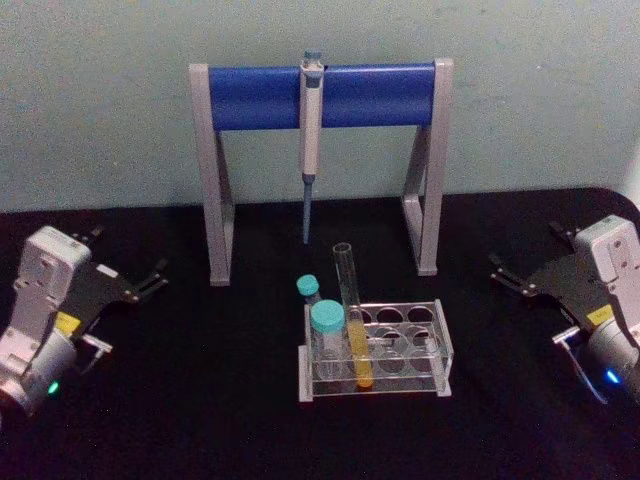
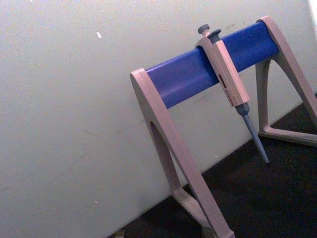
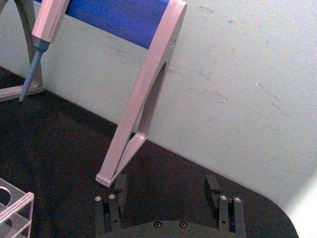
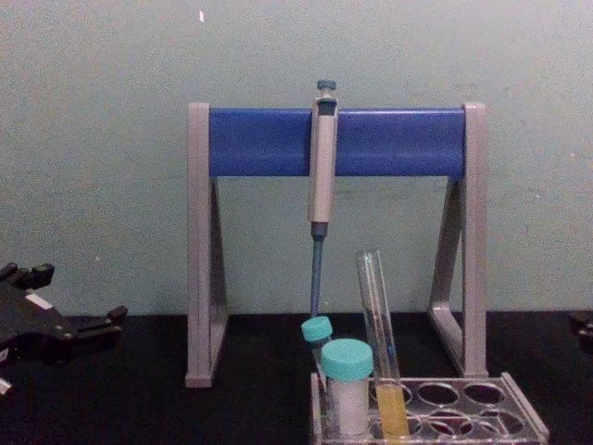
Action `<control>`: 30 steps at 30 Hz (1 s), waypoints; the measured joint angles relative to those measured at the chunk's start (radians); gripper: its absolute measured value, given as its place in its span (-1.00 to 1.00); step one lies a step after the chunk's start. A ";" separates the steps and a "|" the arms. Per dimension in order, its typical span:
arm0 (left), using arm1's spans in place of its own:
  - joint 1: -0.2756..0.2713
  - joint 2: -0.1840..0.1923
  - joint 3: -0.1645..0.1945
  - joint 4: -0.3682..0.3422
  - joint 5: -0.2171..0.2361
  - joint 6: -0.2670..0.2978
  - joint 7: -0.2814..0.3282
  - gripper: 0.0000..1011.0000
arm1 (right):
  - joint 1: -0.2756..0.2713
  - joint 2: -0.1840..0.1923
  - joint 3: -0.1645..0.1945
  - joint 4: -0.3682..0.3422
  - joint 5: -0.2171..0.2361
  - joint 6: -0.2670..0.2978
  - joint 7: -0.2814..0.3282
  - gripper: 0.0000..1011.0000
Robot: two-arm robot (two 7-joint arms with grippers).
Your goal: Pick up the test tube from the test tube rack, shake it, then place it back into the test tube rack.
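One test tube (image 1: pixel 352 310) here: tall, clear, uncapped, yellow liquid low down, leaning in the single test tube rack (image 1: pixel 410 372) mid-desk (image 1: pixel 200 400), toward the front edge. Two teal-capped vials (image 1: pixel 326 325) share it. Left gripper (image 1: pixel 125 258) sits at the left edge, right gripper (image 1: pixel 525 250) at the right edge. Both have their fingers spread apart and empty.

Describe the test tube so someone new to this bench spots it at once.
In front of the big grey-and-blue pipette stand sits a low clear test tube rack. The test tube stands in its left part, leaning slightly. Unlike the teal-capped vial and small teal-capped tube beside it, it is tall, slim, uncapped glass with yellow liquid at the bottom.
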 joint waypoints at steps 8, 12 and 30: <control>0.000 0.000 0.000 0.000 0.000 0.000 0.000 0.98 | 0.000 0.000 0.000 0.000 0.000 0.000 0.000 0.98; 0.000 0.000 0.000 0.000 0.000 0.000 0.000 0.98 | 0.000 0.000 0.000 0.000 0.000 0.000 0.000 0.98; 0.000 0.000 0.000 0.000 0.000 0.000 0.000 0.98 | 0.000 0.000 0.000 0.000 0.000 0.000 0.000 0.98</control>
